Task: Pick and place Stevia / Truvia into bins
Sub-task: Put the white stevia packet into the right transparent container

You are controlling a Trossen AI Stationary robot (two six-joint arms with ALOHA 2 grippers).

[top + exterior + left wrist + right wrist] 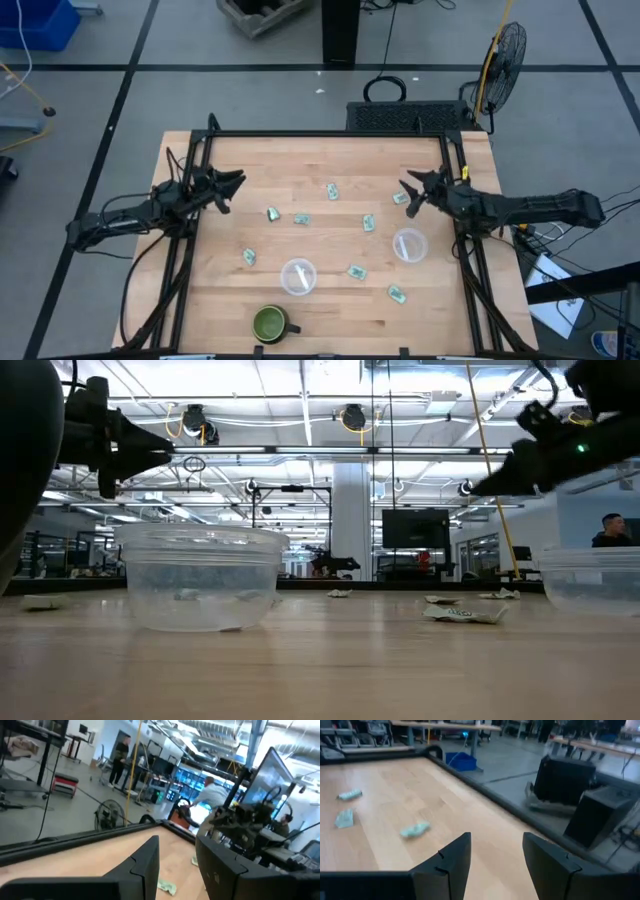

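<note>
left gripper (236, 186) hangs over the table's (330, 320) left side, right gripper (408, 190) over the right, both part open, holding nothing. packets (331, 190) lie scattered mid-table. two clear cups (298, 277) near the front; one (409, 244) sits right.

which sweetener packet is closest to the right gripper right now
The packet lying just beside the open right gripper, at the table's right side. Every other packet lies farther toward the middle or front, such as the one by the right cup.
</note>
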